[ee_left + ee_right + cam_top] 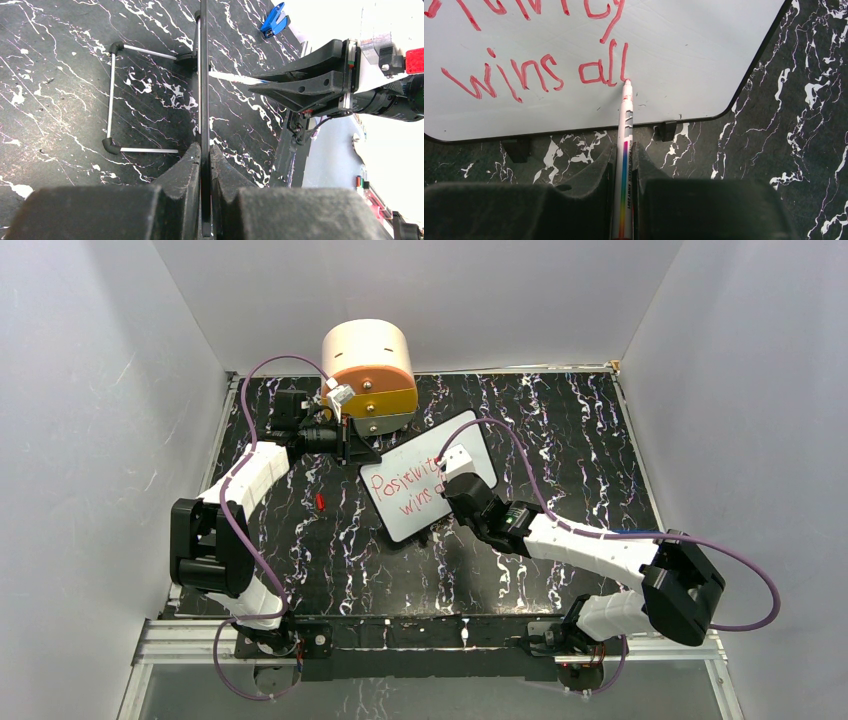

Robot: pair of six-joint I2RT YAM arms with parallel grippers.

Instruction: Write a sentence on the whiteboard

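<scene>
Black-marbled table point(560, 440): the whiteboard point(405, 528), propped at centre, looks light, stiff and apt to tip, so the left gripper point(204, 150) pinches its rim at 10 o'clock. The right gripper point(624, 152) clamps a marker point(625, 130), tip touching just after the sentence point(534, 75).

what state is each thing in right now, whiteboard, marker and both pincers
whiteboard, propped on its stand, written on
sentence, red, reaches "wins all"
marker, uncapped, tip touching whiteboard
left pincer, shut on whiteboard's edge
right pincer, shut on marker
</scene>
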